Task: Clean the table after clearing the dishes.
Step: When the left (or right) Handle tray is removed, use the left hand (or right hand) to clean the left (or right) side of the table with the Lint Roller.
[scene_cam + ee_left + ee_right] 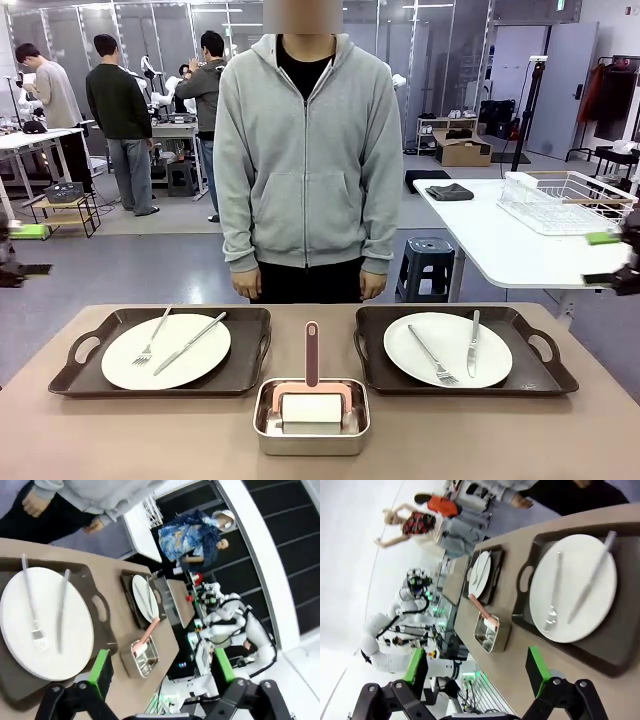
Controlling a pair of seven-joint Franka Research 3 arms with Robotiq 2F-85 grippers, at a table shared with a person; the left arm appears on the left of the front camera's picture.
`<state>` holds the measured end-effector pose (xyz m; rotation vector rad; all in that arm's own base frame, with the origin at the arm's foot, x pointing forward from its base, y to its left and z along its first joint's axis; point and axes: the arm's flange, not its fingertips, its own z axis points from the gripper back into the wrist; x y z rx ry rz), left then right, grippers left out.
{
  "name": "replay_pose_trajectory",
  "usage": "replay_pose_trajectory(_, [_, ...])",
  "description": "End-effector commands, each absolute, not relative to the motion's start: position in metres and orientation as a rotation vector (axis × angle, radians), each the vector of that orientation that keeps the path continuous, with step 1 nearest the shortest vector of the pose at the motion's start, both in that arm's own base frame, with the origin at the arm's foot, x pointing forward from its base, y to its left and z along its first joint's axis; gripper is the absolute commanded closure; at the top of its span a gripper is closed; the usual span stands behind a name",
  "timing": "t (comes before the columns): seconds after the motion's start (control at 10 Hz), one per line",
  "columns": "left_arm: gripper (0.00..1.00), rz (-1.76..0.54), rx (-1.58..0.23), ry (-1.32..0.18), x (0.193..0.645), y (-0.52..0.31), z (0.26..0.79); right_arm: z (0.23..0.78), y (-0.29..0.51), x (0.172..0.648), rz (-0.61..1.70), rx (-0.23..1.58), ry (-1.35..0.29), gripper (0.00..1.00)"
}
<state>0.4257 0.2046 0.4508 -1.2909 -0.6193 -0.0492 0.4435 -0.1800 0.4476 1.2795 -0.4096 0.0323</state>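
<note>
While the left gripper (pixel 161 666) and right gripper (pixel 475 669) hold their fingers apart, the table (pixel 150 440) beyond the fingertips carries two plated trays (pixel 250 322).

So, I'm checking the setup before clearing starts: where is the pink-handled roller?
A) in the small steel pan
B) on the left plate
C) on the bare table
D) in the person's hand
A: the roller rests in the steel pan, midway between the left tray and the right tray.
</note>
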Motion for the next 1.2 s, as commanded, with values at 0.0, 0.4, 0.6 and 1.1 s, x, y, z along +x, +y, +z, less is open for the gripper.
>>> replay_pose_trajectory(0.0, [0.00,0.028,-1.280,-0.627,0.398,0.250,0.458,0.431,-0.217,0.432,-0.003,1.284,-0.424,0.00])
replay_pose_trajectory(0.4, [0.00,0.217,-1.142,-0.661,0.354,0.304,0.458,0.406,-0.282,0.384,-0.141,1.226,-0.494,0.00])
replay_pose_trajectory(0.6, [0.00,0.234,-1.098,-0.673,0.348,0.310,0.469,0.400,-0.295,0.373,-0.214,1.210,-0.516,0.00])
replay_pose_trajectory(1.1, [0.00,0.225,-1.135,-0.691,0.349,0.315,0.458,0.402,-0.300,0.377,-0.209,1.231,-0.504,0.00])
